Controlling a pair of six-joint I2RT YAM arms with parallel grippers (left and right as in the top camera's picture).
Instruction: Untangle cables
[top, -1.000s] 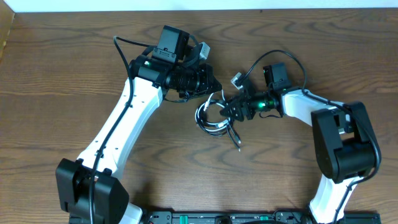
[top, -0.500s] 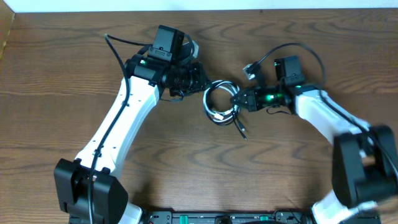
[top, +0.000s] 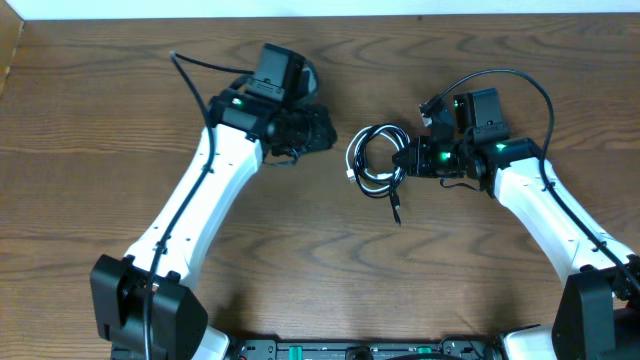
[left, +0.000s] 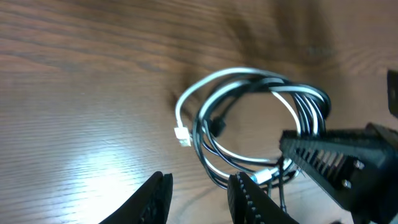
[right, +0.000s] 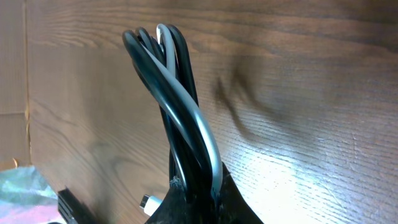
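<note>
The cables (top: 370, 184) hang from the right tool as one roughly round coil above the wooden worktop (top: 120, 110), about midway between the two arms, white and black strands wound together. A loose black tail leaves the coil's near right side and runs toward the near edge, its plug (top: 397, 212) pointing near. A small white plug (left: 182, 135) sits at the coil's left side, pointing near-left.

The right tool (top: 405, 162) is clamped on the right side of the coil. In its wrist view the gathered strands (right: 186, 118) rise straight out of its grip, seemingly twisted over one another.

The left tool (top: 328, 135) sits just left of the coil, not touching it, with its fingers (left: 155, 198) apart and nothing between them.
</note>
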